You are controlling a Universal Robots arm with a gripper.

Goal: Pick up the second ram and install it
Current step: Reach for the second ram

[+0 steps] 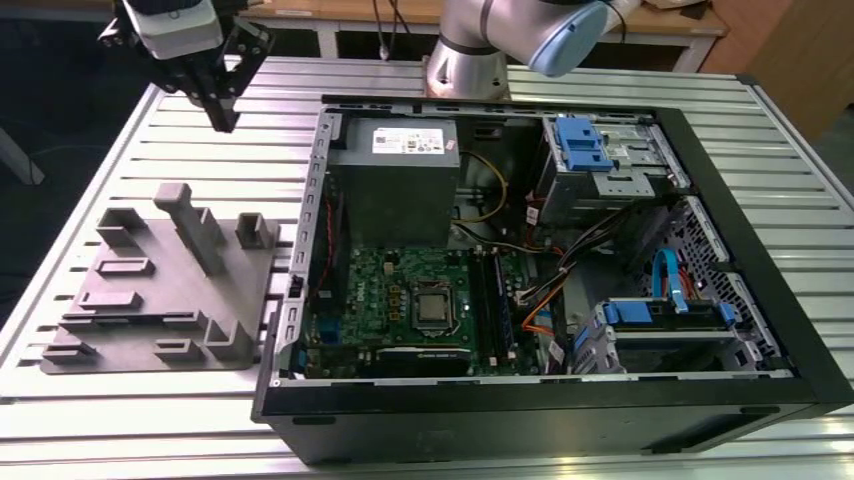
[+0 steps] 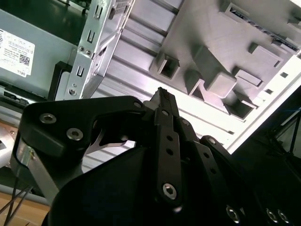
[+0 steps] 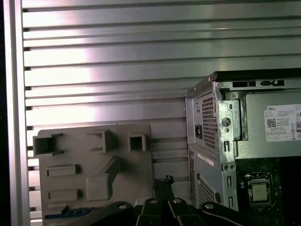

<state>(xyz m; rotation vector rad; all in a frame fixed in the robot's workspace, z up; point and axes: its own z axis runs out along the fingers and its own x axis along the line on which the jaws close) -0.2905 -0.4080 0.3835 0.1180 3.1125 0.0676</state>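
The second ram (image 3: 66, 214) is the thin dark-blue strip you see in the first wrist view. It stands on its long edge in holders on the grey block (image 1: 147, 300). In the exterior view that block sits at the left of the frame, just beside the open computer case (image 1: 534, 410).

I think two things could go wrong. The strip is thin, so a grip that is off its middle could tip it or let it slip. The block also has tall holders (image 1: 200, 240) sticking up, and the claw could bump into them.

Your claw (image 1: 224, 122) hangs in the upper left of the frame, high over the table (image 1: 267, 170) and well apart from the strip. Its fingertips are pressed together, and it holds nothing.
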